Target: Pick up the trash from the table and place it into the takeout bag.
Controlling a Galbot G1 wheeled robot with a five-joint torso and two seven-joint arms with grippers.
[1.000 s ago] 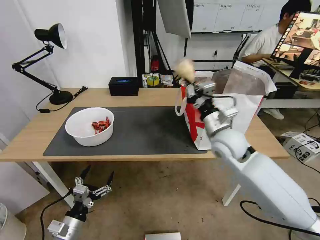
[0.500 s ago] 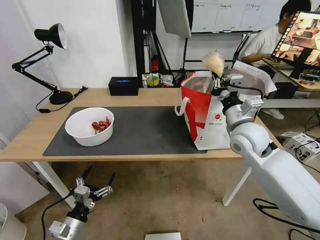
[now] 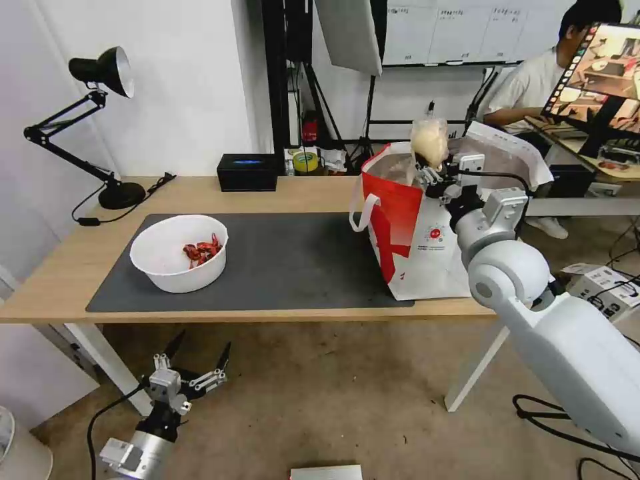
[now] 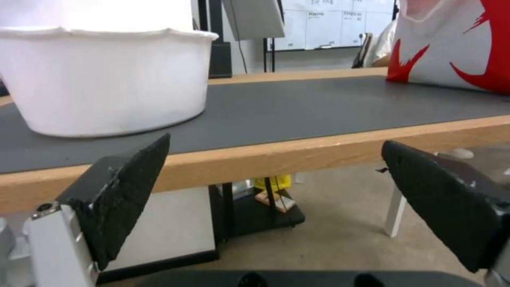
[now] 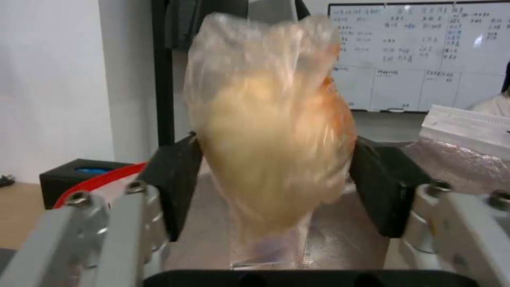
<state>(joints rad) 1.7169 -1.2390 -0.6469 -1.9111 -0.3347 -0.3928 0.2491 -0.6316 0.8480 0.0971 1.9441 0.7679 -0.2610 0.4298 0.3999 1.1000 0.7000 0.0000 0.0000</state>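
R gripper [image 3: 432, 175], releasing bun [image 3: 428, 141], had swung from bag's [image 3: 427, 247] front to over its mouth; drop looked imminent. L gripper [image 3: 190, 373] hung wide open below table [image 3: 267, 193].

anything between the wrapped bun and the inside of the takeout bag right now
Nothing visible. The right gripper is releasing the plastic-wrapped bun over the takeout bag, whose foil-lined mouth is open below it.

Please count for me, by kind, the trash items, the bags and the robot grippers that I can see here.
Trash: 2, the white bowl and the wrapped bun
Bags: 1, the takeout bag
Grippers: 2, right gripper and left gripper
Total: 5
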